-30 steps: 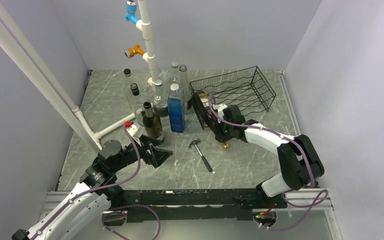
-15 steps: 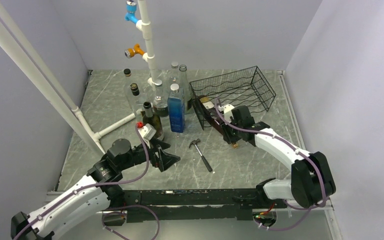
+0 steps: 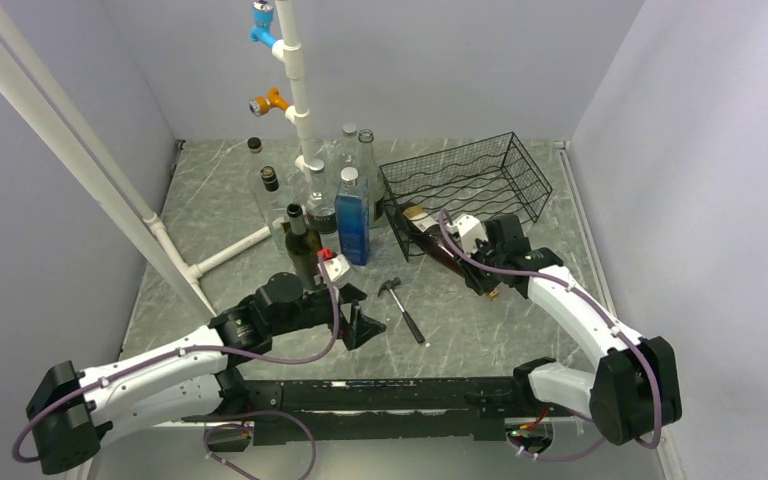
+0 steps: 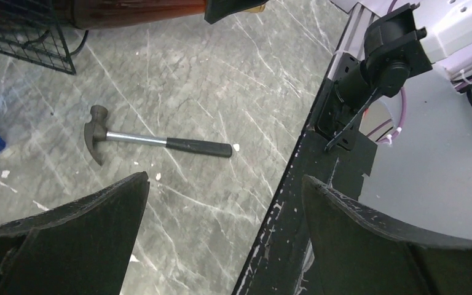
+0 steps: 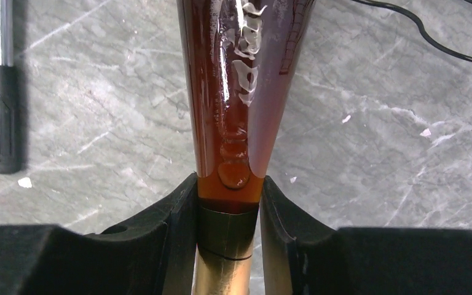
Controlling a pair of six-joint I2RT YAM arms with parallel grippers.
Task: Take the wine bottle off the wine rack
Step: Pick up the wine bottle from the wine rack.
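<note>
We are mid-extraction: our right gripper (image 5: 228, 212) is clamped on the gold-foiled neck of the dark brown glass wine bottle (image 3: 436, 245), its base at the near mouth of the black wire-mesh wine rack (image 3: 530, 180). Next, probably, a steady pull nearward. Our left gripper (image 4: 224, 181) gapes wide, empty.

A small hammer (image 3: 402, 310) lies flat near the middle of the grey marbled tabletop (image 3: 480, 335). Farther back on the left, a blue bottle (image 3: 352, 225) stands among upright glass bottles (image 3: 367, 175) beside a white pipe stand (image 3: 297, 95).
</note>
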